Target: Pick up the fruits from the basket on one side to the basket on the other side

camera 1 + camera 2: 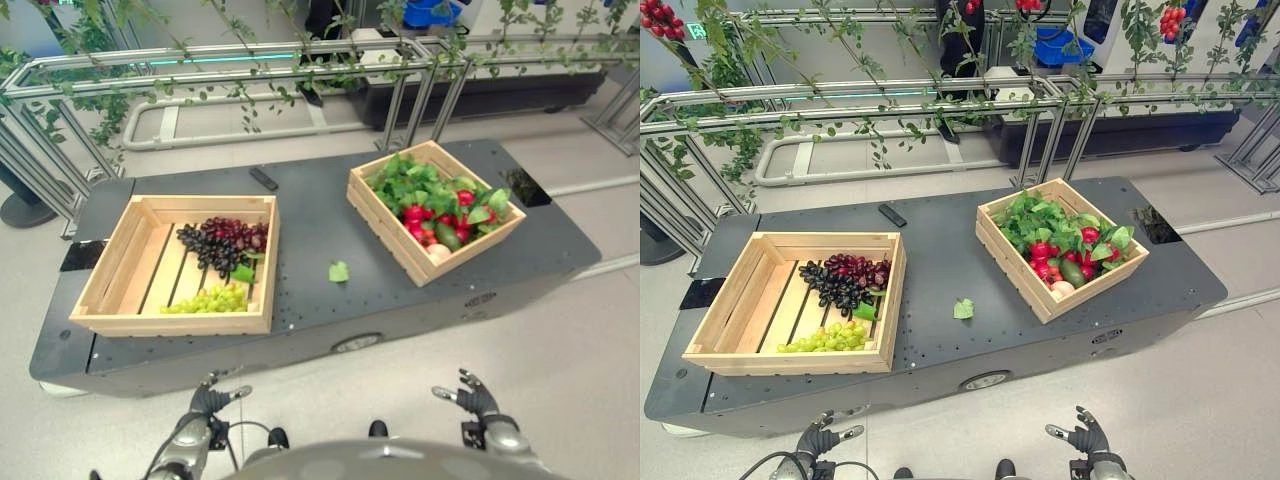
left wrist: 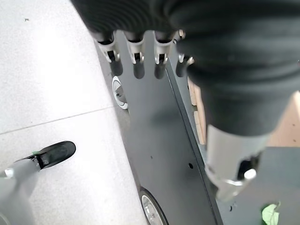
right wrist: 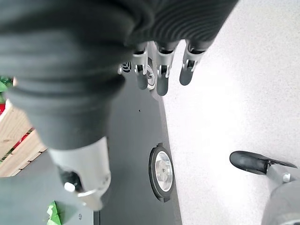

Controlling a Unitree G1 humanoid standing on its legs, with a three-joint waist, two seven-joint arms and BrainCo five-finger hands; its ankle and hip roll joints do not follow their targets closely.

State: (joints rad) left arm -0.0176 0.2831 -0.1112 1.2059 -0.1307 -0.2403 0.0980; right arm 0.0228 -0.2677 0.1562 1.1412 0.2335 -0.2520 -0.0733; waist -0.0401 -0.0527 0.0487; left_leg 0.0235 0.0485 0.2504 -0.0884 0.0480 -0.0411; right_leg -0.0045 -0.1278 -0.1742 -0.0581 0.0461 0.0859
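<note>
Red fruits (image 1: 415,213) lie among green leaves (image 1: 408,180) in the right crate (image 1: 396,250), with a dark green fruit (image 1: 447,236) and a pale one (image 1: 438,252) near its front corner; that crate sits angled on the dark desk (image 1: 310,215). The left crate (image 1: 170,322) sits well apart and already holds dark grapes (image 1: 222,243) and green grapes (image 1: 208,299), with bare slats toward its left wall. Judging by this, the next pick is most likely from the left crate, and the left hand is the nearer one. Both it and the right hand hang low in front of the desk edge, fingers relaxed and straight, holding nothing. To do the step well, the left hand should rise clear of the desk edge, come down over the green grapes near the front wall, and curl round the fruit alone, not the leaves. A loose leaf (image 1: 339,271) lies between the crates and a small black object (image 1: 263,178) behind; carry high enough to clear both crate walls.
</note>
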